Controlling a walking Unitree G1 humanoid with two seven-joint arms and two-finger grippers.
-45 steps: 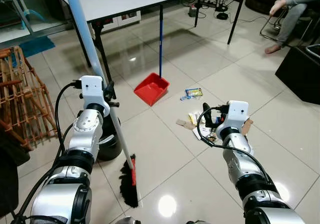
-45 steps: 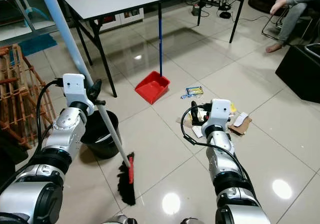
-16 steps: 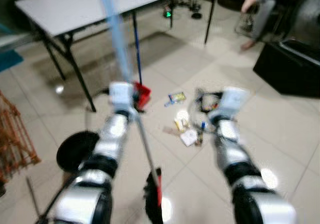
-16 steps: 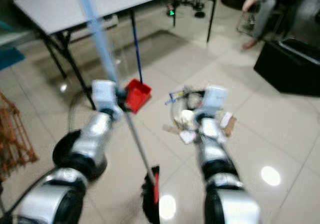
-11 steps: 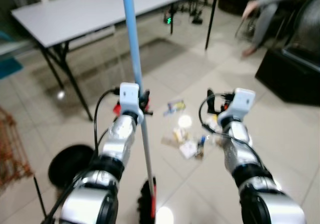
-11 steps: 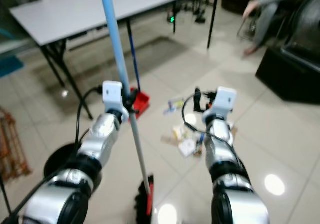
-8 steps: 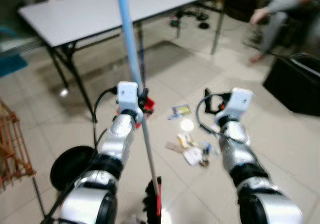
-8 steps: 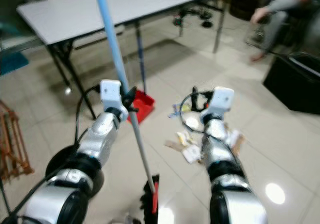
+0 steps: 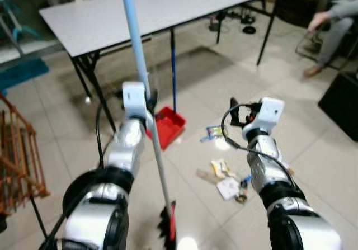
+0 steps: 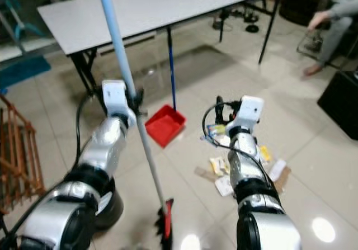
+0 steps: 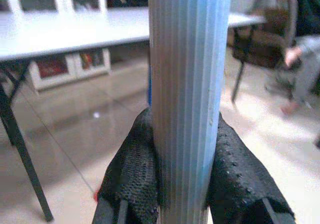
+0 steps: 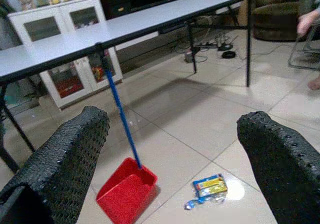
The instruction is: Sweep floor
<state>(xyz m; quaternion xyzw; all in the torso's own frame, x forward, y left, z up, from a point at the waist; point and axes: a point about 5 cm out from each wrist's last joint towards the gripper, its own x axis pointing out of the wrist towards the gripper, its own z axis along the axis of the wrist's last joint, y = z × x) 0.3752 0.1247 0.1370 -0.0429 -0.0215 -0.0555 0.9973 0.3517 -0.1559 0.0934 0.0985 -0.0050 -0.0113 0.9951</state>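
My left gripper (image 9: 150, 102) is shut on the broom's light blue handle (image 9: 133, 32). Both black fingers (image 11: 132, 169) press against the ribbed handle (image 11: 187, 83). The handle slants down to the black and red broom head (image 9: 168, 233) on the floor between my arms. Litter lies ahead on the tiles: a blue and yellow wrapper (image 9: 215, 132), paper scraps (image 9: 224, 177) and a piece of cardboard (image 10: 277, 174). A red dustpan (image 9: 166, 127) with a blue stick stands beside the table. Above the litter hangs my right gripper (image 9: 240, 109), open, its fingers (image 12: 65, 154) wide apart and empty.
A long white table (image 9: 168, 9) on black legs crosses the back. A black bucket (image 10: 109, 205) stands on the floor by my left arm, and a wooden rack (image 9: 17, 149) at far left. A person (image 9: 335, 20) sits at back right beside a black box (image 9: 341, 99).
The camera has swung while I moved, so the whole scene has shifted. The broom handle stands more upright and nearer the litter. My left gripper keeps its hold; the right stays open.
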